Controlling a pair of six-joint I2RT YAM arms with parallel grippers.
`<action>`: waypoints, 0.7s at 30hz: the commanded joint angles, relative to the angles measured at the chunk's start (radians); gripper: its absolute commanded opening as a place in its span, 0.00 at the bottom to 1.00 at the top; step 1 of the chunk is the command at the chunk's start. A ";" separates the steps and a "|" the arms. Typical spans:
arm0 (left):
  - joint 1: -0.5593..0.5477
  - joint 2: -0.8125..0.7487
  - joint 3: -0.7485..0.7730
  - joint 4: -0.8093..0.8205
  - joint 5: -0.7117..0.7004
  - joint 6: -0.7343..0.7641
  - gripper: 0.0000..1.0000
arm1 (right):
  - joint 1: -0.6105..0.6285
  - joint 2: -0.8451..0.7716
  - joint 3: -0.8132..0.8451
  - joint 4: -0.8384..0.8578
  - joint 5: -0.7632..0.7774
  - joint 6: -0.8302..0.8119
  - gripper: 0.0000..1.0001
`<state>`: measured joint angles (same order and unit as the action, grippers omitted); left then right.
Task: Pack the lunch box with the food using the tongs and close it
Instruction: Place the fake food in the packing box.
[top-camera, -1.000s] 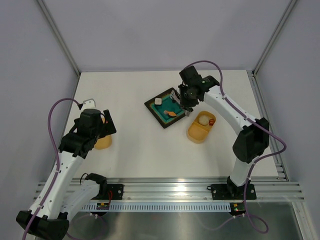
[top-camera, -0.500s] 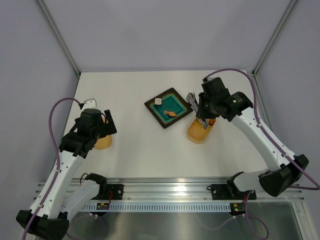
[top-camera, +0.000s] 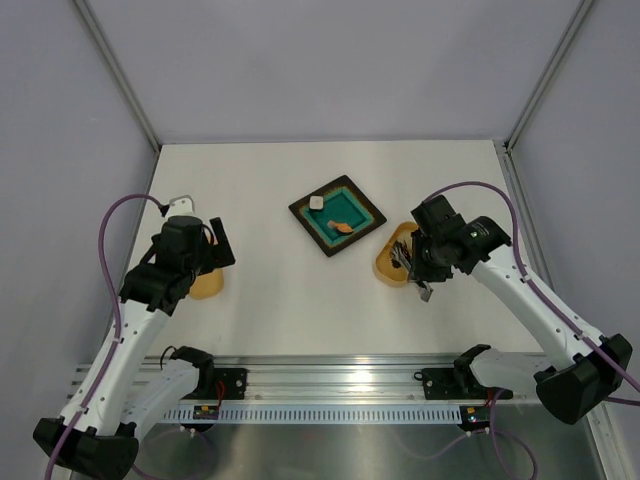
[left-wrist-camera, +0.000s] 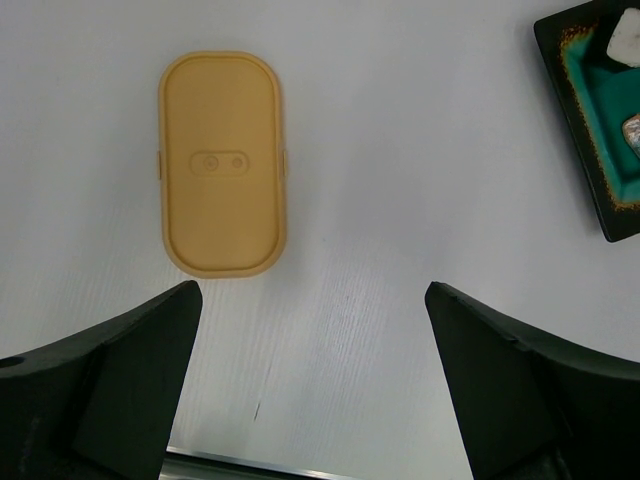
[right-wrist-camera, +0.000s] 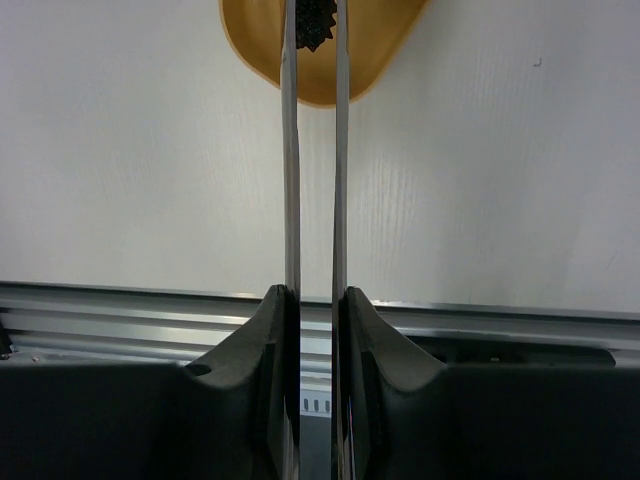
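Tongs (right-wrist-camera: 291, 180), gripped by the right gripper (right-wrist-camera: 312, 295), are now over the lunch box (right-wrist-camera: 370, 40), not the plate (top-camera: 312, 230), pinching dark food (right-wrist-camera: 315, 30) ready to drop in. Left gripper (left-wrist-camera: 310, 330) stays wide open.

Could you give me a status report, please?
Left gripper open above lid. Right gripper shut on the tongs, dark piece pinched over the lunch box. White cube, orange slice on plate. Nothing blocking.

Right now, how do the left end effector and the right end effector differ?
The left end effector stands wide open and empty; the right end effector is shut on the tongs. The left faces the lid; the right faces the lunch box, where the tongs pinch a dark piece. Both are black.
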<state>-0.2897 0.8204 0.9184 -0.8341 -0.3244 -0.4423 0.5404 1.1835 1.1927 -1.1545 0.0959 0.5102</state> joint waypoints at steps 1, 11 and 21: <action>-0.002 0.005 -0.013 0.053 0.018 -0.006 0.99 | -0.005 -0.038 -0.024 0.015 -0.042 0.018 0.03; 0.000 0.013 -0.010 0.056 0.022 -0.012 0.99 | -0.005 -0.013 -0.051 0.049 -0.061 0.005 0.19; 0.000 0.014 -0.013 0.058 0.028 -0.012 0.99 | -0.003 0.001 -0.025 0.047 -0.048 -0.002 0.39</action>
<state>-0.2897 0.8337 0.9062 -0.8146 -0.3065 -0.4458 0.5404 1.1812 1.1305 -1.1336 0.0494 0.5125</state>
